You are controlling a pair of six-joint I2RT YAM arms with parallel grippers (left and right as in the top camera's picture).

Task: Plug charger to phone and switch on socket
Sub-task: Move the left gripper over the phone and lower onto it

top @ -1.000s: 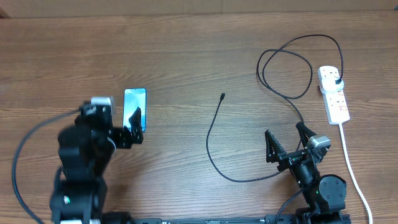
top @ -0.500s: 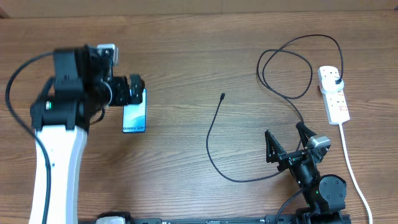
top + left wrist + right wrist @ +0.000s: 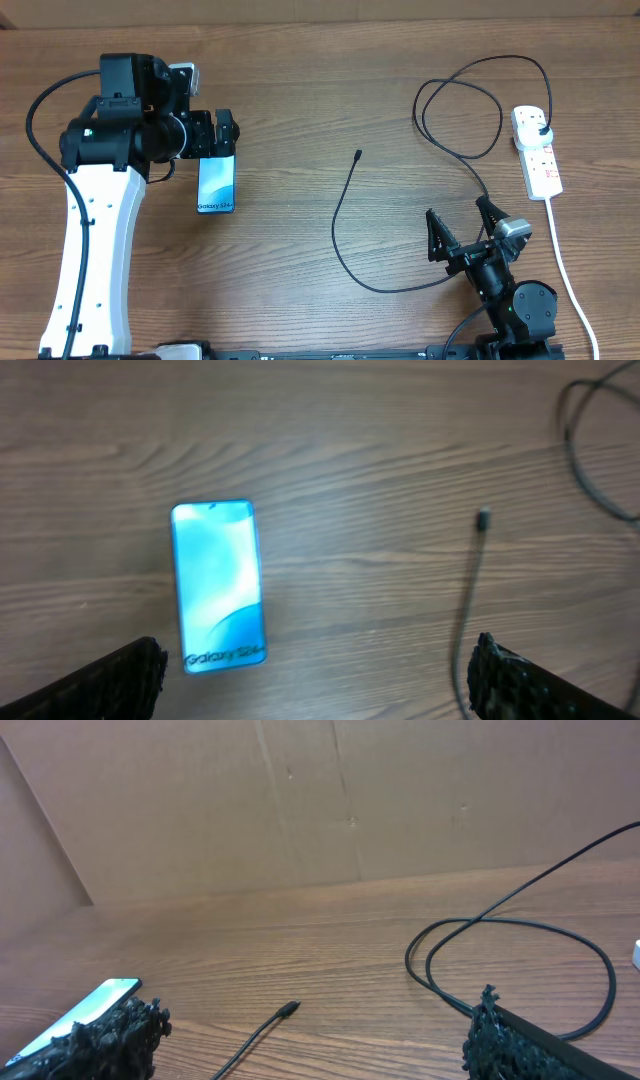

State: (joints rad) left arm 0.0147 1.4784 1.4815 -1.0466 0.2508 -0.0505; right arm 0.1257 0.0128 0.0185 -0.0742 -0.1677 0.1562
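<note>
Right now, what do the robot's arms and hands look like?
The left arm is a long white link with black joints and a looping black cable. The right arm is black. Both left hand and right hand have two black, rough-textured fingers.

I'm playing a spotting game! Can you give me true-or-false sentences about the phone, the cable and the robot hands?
1. The phone has a lit screen. True.
2. The tip of the charger is in the phone. False: it lies on the table, apart from it.
3. The left gripper holds the phone. False: it is open and empty above it.
4. The charger's plug sits in the socket. True.
5. The right gripper is open. True.
</note>
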